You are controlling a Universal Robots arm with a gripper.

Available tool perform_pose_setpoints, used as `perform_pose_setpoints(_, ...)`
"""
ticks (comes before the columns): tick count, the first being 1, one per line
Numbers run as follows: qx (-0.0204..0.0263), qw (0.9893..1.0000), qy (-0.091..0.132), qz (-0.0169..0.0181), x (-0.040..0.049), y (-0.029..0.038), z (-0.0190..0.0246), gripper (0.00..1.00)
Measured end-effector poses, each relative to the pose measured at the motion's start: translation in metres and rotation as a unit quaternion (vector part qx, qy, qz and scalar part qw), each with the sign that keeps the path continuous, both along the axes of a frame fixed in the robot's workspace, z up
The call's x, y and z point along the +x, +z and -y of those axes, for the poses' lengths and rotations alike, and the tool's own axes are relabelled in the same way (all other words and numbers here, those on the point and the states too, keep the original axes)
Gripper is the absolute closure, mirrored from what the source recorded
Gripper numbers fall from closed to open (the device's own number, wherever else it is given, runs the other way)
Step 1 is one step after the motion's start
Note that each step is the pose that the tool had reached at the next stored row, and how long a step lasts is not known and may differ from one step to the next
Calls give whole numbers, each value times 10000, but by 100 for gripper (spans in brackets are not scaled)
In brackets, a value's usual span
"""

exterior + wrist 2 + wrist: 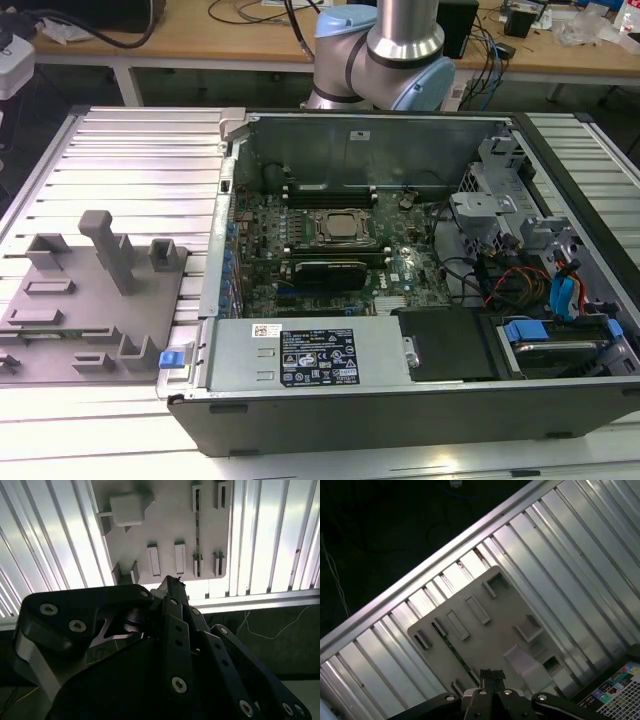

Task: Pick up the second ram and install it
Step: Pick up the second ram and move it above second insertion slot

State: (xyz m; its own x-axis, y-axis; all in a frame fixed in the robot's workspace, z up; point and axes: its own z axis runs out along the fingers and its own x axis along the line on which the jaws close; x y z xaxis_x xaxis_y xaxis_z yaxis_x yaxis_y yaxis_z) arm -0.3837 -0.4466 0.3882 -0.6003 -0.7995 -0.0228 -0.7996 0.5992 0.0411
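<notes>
The second ram [197, 535] is a thin green stick standing on edge in the slotted brackets of a grey fixture plate [165, 525]; in the first wrist view the second ram [451, 651] runs slantwise across that plate [490, 630]. My gripper [172, 584] hangs well above the plate, apart from the stick, its black fingertips [492, 676] pressed together with nothing between them. In the exterior view the fixture plate [90, 300] lies to the left of the open computer case [400, 300], whose motherboard [330, 250] with its processor socket [338, 226] is exposed.
The plate carries one tall grey post [112, 250] and several low brackets. A ribbed metal table [130, 160] bears plate and case. The arm's base [380, 50] stands behind the case. Cables and drive cages [540, 270] fill the case's right side.
</notes>
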Motion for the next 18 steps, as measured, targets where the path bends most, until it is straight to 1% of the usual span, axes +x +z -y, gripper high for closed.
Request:
perform_pose_setpoints(3, 0, 9999, 168, 0, 0, 0, 0, 89)
perform_pose_setpoints(5, -2, 9995, 312, 0, 0, 0, 0, 89)
perform_pose_setpoints(7, -10, 9992, 402, 0, 1, -1, 0, 89)
perform_pose_setpoints(8, -25, 9988, 486, -1, 1, 0, 0, 89)
perform_pose_setpoints(10, -41, 9984, 561, -1, 1, 0, 0, 89)
perform_pose_setpoints(13, -87, 9971, 755, -3, 0, 0, 0, 89)
perform_pose_setpoints(14, -114, 9967, 804, -5, 0, 1, 0, 89)
perform_pose_setpoints(16, -146, 9963, 848, -7, 0, 0, 0, 89)
perform_pose_setpoints(18, -193, 9958, 895, -11, 0, 0, 0, 89)
